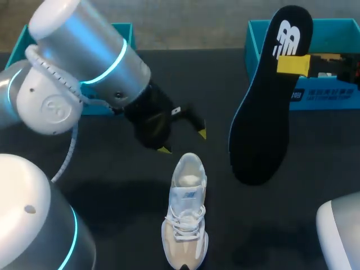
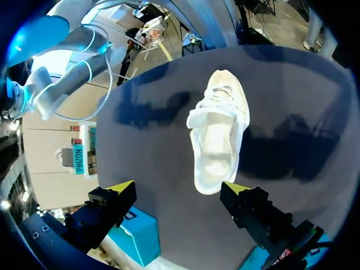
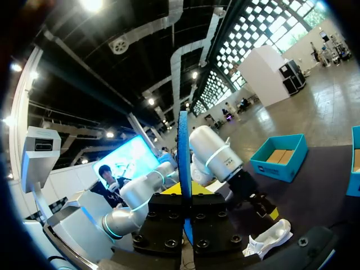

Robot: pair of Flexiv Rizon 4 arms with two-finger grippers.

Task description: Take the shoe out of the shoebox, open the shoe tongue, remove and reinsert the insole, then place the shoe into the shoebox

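One white shoe upright on the dark desk, at 6 o'clock of the head view's middle, heel toward 12 o'clock, toe toward 6 o'clock, mouth open. Left jaws spread wide and pinching nothing, hanging just off the heel at about 11 o'clock, yellow fingertips apart from the shoe. Black insole held up clear of the desk at 2 o'clock of the shoe, pinched flat near its upper end by the right jaws; edge-on between them in the right wrist view. Teal shoebox at the desk's 1 o'clock, behind the insole. Second teal box at 11 o'clock, partly hidden by the left arm.
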